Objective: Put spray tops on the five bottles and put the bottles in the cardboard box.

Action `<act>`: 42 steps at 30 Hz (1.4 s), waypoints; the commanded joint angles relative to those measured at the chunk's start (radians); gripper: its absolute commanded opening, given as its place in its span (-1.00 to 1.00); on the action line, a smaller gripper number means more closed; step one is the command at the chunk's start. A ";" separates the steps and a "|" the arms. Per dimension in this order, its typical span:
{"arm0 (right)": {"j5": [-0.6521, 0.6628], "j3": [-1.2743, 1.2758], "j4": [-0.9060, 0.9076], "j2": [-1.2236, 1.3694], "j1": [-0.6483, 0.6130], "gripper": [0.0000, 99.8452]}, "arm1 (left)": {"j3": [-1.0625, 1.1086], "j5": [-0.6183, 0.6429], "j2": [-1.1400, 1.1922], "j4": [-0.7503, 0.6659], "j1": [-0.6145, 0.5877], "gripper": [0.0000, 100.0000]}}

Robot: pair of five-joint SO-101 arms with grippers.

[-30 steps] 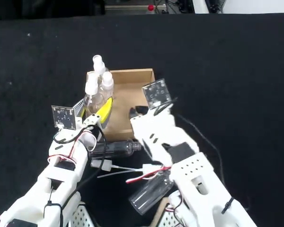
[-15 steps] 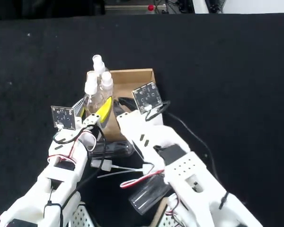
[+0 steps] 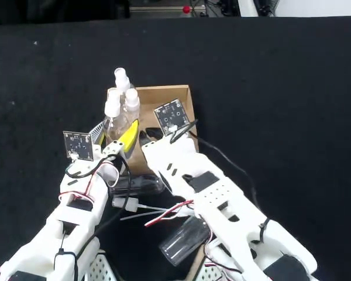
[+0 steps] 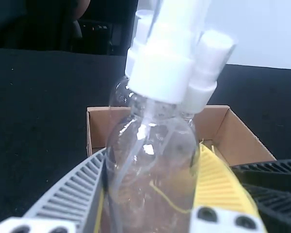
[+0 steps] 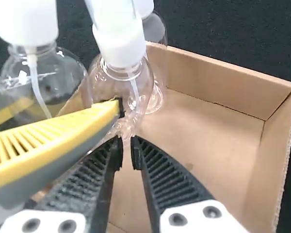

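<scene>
Black cloth covers the table (image 3: 292,88), and dark equipment lines its far edge at 12 o'clock.

The left claw (image 3: 117,129) is clamped on a clear bottle (image 4: 148,160), upright between the grey finger (image 4: 70,194) and the yellow finger (image 4: 216,179), with a white spray top (image 4: 160,63) fitted. It sits at the 9 o'clock wall of the cardboard box (image 3: 178,96); I cannot tell whether its base is inside that wall.

The right claw (image 5: 126,141) has its black fingers (image 5: 160,179) pressed almost together, with only a slit between them and nothing in it. Its tips lie just beside the yellow finger and close to the base of a second capped bottle (image 5: 122,82). A third capped bottle (image 5: 154,26) stands behind that one, in the box's 10 o'clock corner.

From the bottles toward the 3 o'clock wall the box floor (image 5: 203,141) is bare cardboard, so that half is open room. The walls stand upright around it.

At 6 o'clock from the box, between the two arms, another bottle (image 3: 141,184) lies on its side. Nearer still are loose spray tops (image 3: 130,205) with thin tubes, and one more bottle (image 3: 184,243) lies partly under the right arm. Wide bare cloth stretches away at 3, 9 and 12 o'clock.
</scene>
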 commanded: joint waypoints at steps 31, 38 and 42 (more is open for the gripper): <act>-0.002 -0.165 -0.193 0.245 0.017 -0.98 | 0.025 0.008 -0.032 -0.026 -0.008 -0.53; -0.002 -0.165 -0.261 0.289 0.018 -0.98 | 0.025 0.008 -0.032 -0.026 -0.008 -0.53; -0.002 -0.165 -0.259 0.282 0.018 -0.98 | 0.025 0.005 -0.032 -0.023 -0.008 -0.53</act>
